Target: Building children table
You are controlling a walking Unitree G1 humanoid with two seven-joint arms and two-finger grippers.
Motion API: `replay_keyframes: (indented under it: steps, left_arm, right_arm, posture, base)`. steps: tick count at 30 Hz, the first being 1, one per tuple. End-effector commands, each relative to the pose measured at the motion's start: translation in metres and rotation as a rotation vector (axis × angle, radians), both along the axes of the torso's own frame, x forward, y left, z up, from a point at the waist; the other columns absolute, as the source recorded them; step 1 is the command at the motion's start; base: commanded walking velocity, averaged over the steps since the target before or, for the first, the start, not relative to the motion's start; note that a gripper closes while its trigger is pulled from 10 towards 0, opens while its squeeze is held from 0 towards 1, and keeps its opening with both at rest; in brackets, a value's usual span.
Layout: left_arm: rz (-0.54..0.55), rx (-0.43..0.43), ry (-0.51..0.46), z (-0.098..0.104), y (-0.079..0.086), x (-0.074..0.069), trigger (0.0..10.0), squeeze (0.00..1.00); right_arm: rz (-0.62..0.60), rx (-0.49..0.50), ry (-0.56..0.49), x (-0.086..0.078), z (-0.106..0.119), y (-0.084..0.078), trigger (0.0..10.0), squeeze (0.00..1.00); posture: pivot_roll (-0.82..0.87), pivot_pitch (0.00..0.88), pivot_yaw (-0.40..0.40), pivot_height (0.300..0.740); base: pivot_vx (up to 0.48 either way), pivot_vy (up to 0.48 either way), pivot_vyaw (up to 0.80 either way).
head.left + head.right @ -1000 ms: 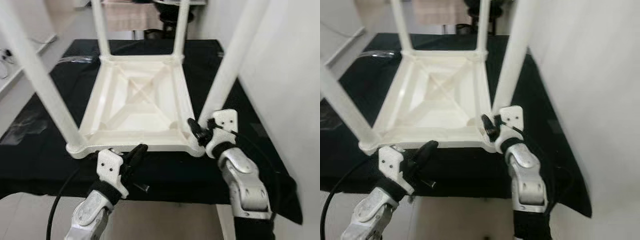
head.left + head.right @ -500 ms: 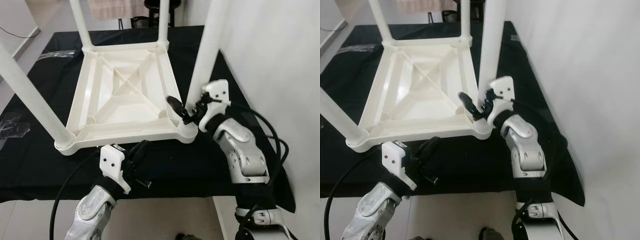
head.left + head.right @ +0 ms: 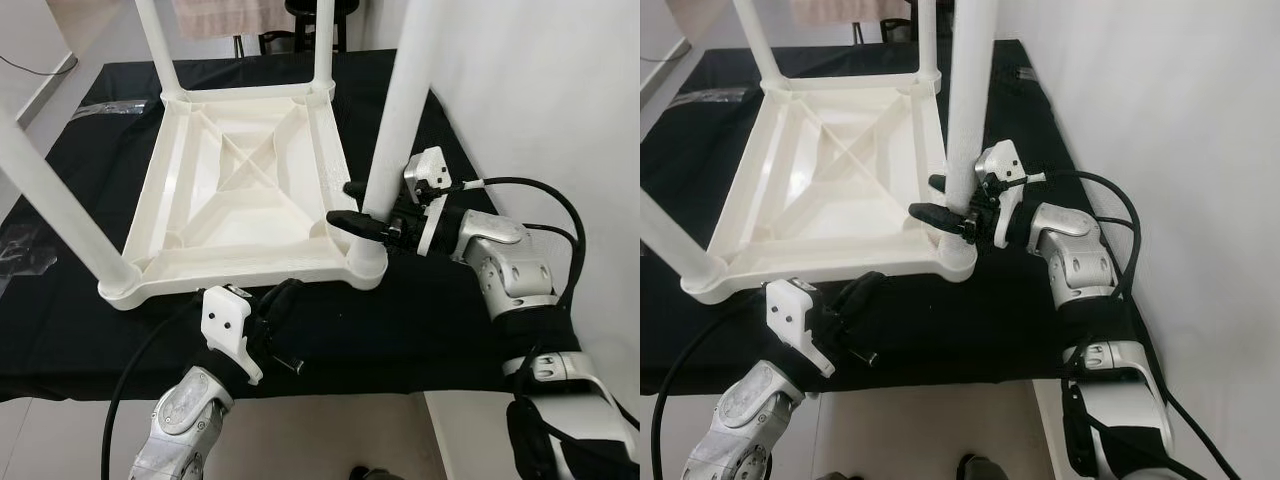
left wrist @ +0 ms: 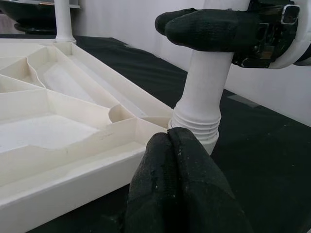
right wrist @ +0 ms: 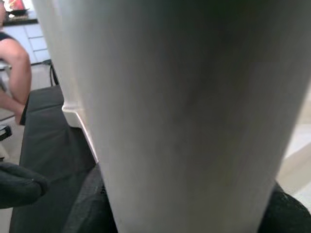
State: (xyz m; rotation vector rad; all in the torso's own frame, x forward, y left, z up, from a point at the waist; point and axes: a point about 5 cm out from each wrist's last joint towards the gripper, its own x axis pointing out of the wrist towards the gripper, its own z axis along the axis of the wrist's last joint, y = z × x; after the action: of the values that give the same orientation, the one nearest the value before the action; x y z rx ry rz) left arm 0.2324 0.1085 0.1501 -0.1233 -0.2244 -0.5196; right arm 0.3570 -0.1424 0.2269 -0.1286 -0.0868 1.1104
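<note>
Four white legs rise from the upturned children's table [image 3: 250, 190], which lies top-down on a black cloth [image 3: 90, 320]. From the head camera, the right gripper [image 3: 372, 205] reaches in sideways with its fingers either side of the near right leg [image 3: 395, 130], just above its socket; the left gripper [image 3: 278, 305] sits below the table's near edge. Along the left wrist, its fingertips [image 4: 172, 145] are pressed together, empty, just short of that corner. Along the right wrist, the leg [image 5: 175, 111] stands between the fingers.
</note>
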Motion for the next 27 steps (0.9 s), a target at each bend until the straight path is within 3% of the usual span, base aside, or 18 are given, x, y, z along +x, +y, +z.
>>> replay_keyframes:
  steps: [1, 6, 10, 12, 15, 16, 17, 18, 19, 21, 26, 27]
  left_arm:
    - [-0.001, 0.003, 0.027, -0.004, -0.001, -0.001, 10.0, 0.00]
    - [-0.003, 0.000, 0.028, -0.004, -0.001, -0.001, 10.0, 0.00]
    - [-0.003, -0.004, 0.028, -0.003, -0.002, -0.001, 10.0, 0.00]
    - [-0.001, -0.006, 0.027, -0.003, -0.001, -0.001, 10.0, 0.00]
    - [-0.001, -0.006, 0.027, -0.003, -0.001, -0.001, 10.0, 0.00]
    - [0.001, -0.006, 0.026, -0.003, 0.000, -0.001, 10.0, 0.00]
    - [0.001, -0.005, 0.026, -0.002, 0.001, 0.000, 10.0, 0.00]
    - [0.001, -0.004, 0.026, -0.002, 0.001, 0.000, 10.0, 0.00]
    - [0.001, -0.004, 0.026, -0.002, 0.001, 0.000, 10.0, 0.00]
    - [0.001, -0.002, 0.027, -0.003, 0.002, 0.001, 10.0, 0.00]
    - [-0.003, -0.011, 0.033, -0.004, 0.002, 0.002, 10.0, 0.00]
    - [0.000, -0.011, 0.032, -0.003, 0.002, 0.002, 10.0, 0.00]
  right_arm:
    - [0.020, -0.011, 0.024, 0.002, -0.007, 0.003, 0.0, 0.00]
    - [0.006, -0.015, 0.015, 0.000, -0.010, -0.002, 0.0, 0.00]
    - [-0.042, -0.011, 0.039, -0.012, -0.025, -0.006, 0.0, 0.00]
    - [-0.159, -0.030, 0.087, -0.025, -0.048, 0.000, 0.0, 0.00]
    - [-0.210, -0.041, 0.096, -0.029, -0.056, 0.004, 0.0, 0.00]
    - [-0.440, 0.020, 0.089, -0.028, -0.063, 0.011, 0.0, 0.00]
    - [-0.602, 0.113, 0.162, -0.035, -0.073, 0.019, 0.0, 0.00]
    - [-0.689, 0.154, 0.201, -0.044, -0.082, 0.028, 0.0, 0.00]
    - [-0.689, 0.154, 0.201, -0.044, -0.082, 0.028, 0.0, 0.00]
    - [-0.666, 0.122, 0.163, -0.050, -0.081, 0.043, 0.0, 0.00]
    - [-0.683, 0.150, 0.171, -0.038, -0.074, 0.041, 0.0, 0.00]
    - [-0.680, 0.148, 0.164, -0.036, -0.072, 0.041, 8.4, 0.00]
  posture:
    - [0.07, 0.164, -0.001, 0.740]
    - [0.06, 0.167, -0.005, 0.740]
    - [0.06, 0.172, -0.011, 0.740]
    - [0.05, 0.176, -0.020, 0.740]
    - [0.05, 0.176, -0.020, 0.740]
    - [0.03, 0.179, -0.017, 0.740]
    - [0.04, 0.185, -0.016, 0.740]
    - [0.05, 0.184, -0.014, 0.740]
    - [0.05, 0.184, -0.014, 0.740]
    - [0.03, 0.174, -0.005, 0.740]
    - [0.03, 0.174, -0.014, 0.740]
    - [0.04, 0.174, -0.015, 0.740]
  base:
    - [0.000, 0.000, 0.00]
    - [0.000, 0.000, 0.00]
    - [0.000, 0.000, 0.00]
    - [0.000, 0.000, 0.00]
    - [0.000, 0.000, 0.00]
    - [0.000, 0.000, 0.00]
    - [0.000, 0.000, 0.00]
    - [0.000, 0.000, 0.00]
    - [0.000, 0.000, 0.00]
    - [0.000, 0.000, 0.00]
    - [0.000, 0.000, 0.00]
    - [0.000, 0.000, 0.00]
